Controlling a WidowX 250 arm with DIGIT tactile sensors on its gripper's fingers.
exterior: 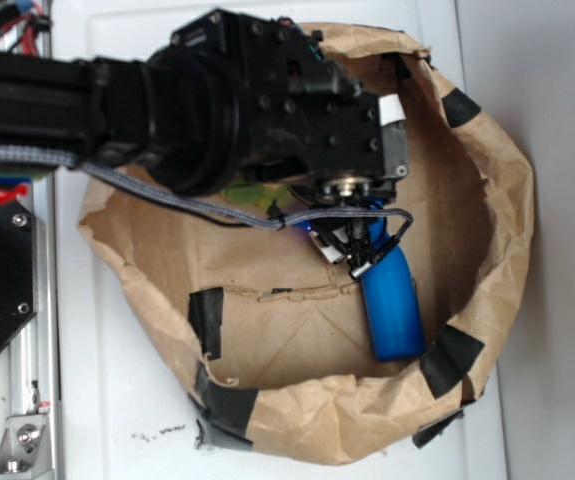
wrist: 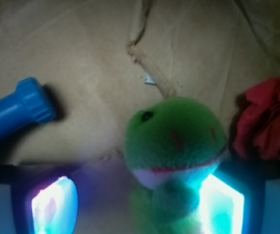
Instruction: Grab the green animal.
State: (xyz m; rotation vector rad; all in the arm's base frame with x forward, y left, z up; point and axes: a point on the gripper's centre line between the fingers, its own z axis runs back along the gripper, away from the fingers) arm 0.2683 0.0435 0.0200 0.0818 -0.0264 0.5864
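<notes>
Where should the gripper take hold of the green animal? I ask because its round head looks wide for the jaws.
Grip the green animal by its narrower body below the head, coming straight down from above. In the wrist view the body lies between the glowing fingers, nearer the right one; the red cloth and blue bottle crowd the sides. The soft plush should squeeze easily.

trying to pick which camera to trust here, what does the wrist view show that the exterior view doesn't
Only the wrist view shows the fuzzy lime-green plush animal's face between the two glowing fingers of the pincer, nearer the right-hand one, and the crumpled red cloth lump beside it. Only the exterior view shows the whole taped brown paper bag rim and the black robot arm, which hides most of the plush. Both show the blue plastic bottle and the bag's brown paper floor.
</notes>
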